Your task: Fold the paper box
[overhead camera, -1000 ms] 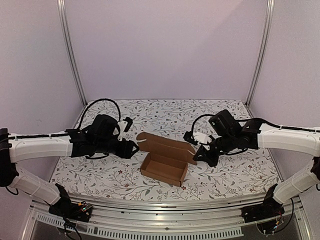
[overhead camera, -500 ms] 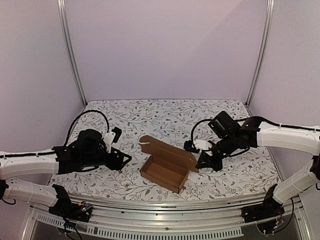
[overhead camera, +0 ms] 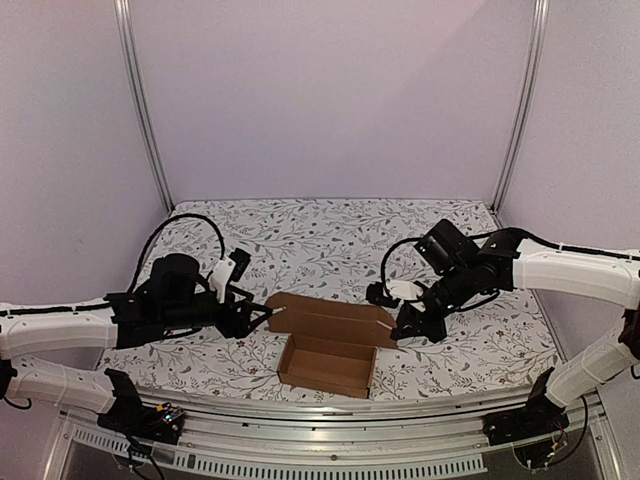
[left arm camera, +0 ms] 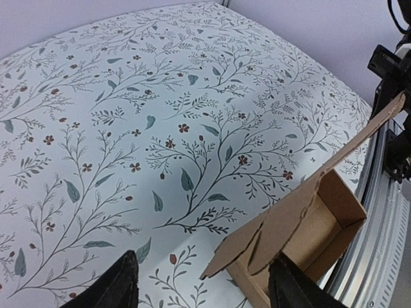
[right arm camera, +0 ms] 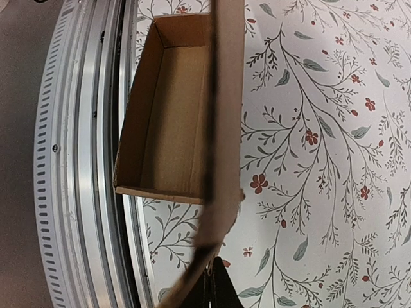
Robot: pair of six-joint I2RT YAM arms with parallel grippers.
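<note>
Top view, paper box [overhead camera: 328, 365]: it sits on the worktop [overhead camera: 330, 235] toward 6 o'clock, near the front edge. Its tray is formed and open upward. Its lid flap [overhead camera: 330, 320] lies back toward 12 o'clock, not yet closed.
Top view, left end effector [overhead camera: 262, 318]: at 9 o'clock of the lid flap, tips just beside that end.
Top view, right end effector [overhead camera: 405, 330]: at 3 o'clock of the lid flap, right at the other end.
Left wrist view, fingers [left arm camera: 122, 285]: they stand wide apart. The lid flap's end rises between them, nearer the 3 o'clock finger, with open worktop on the other side, so nothing is clamped.
Right wrist view, fingers [right arm camera: 217, 292]: closed together at 6 o'clock. The lid flap runs edge-on from 12 o'clock down to them; you cannot tell whether its corner is pinched or only touches.
Right wrist view, tray: at 10 o'clock, hollow, beside the metal rail [right arm camera: 83, 160].
Handling: expect light, thin cardboard that is stiff across its panels and bends only along its creases. It will likely skate on the worktop under a one-sided push and dent under a hard squeeze.
Where to hold: take the lid flap at both ends near its free edge, then swing it toward 6 o'clock over the tray.
</note>
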